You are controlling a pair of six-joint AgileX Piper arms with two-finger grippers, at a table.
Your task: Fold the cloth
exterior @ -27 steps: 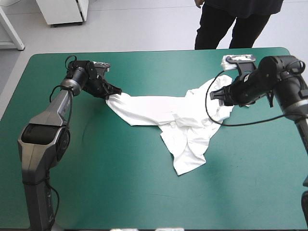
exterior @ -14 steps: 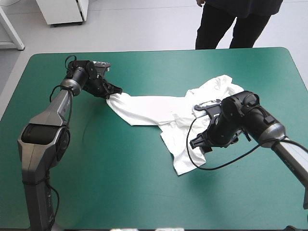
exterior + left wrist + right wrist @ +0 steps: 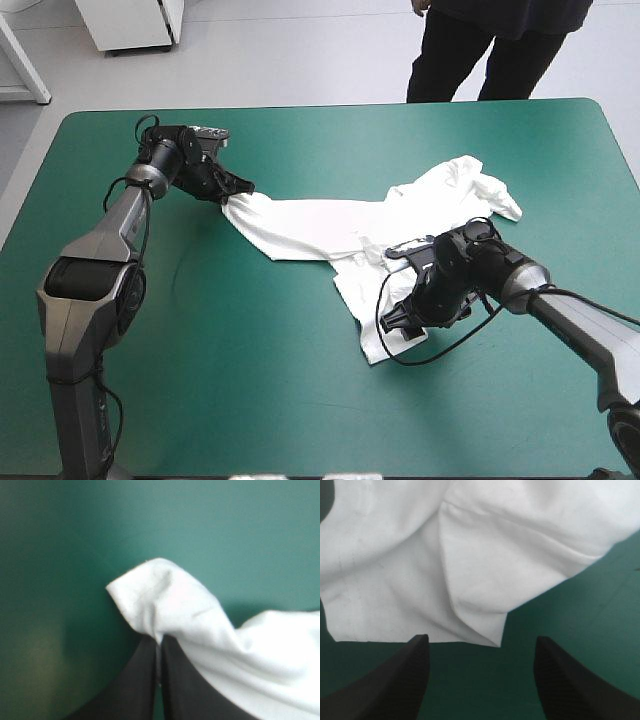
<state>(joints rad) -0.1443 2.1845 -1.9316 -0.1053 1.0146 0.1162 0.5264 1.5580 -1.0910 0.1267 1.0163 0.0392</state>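
Observation:
The white T-shirt [image 3: 340, 225] lies stretched and crumpled across the middle of the teal-green table, one end drawn out to the left, a lobe hanging toward the near side. My left gripper [image 3: 228, 196] is shut on the T-shirt's left corner [image 3: 150, 605], which pokes out just past the fingertips. My right gripper [image 3: 397, 322] hovers low over the shirt's near lobe, open, with nothing between its fingers. In the right wrist view a folded hem corner [image 3: 485, 630] lies just ahead of the gap between the fingers [image 3: 405, 675].
Bare teal-green cover [image 3: 250, 390] spreads in front of the shirt and along the left. The shirt's far right part [image 3: 470, 185] bunches toward the table's back right. A person stands beyond the far edge, away from the tabletop.
My right gripper moved away from above the shirt's far right part, swung down toward the near lobe and now hovers open over it. The left gripper kept its hold and did not move.

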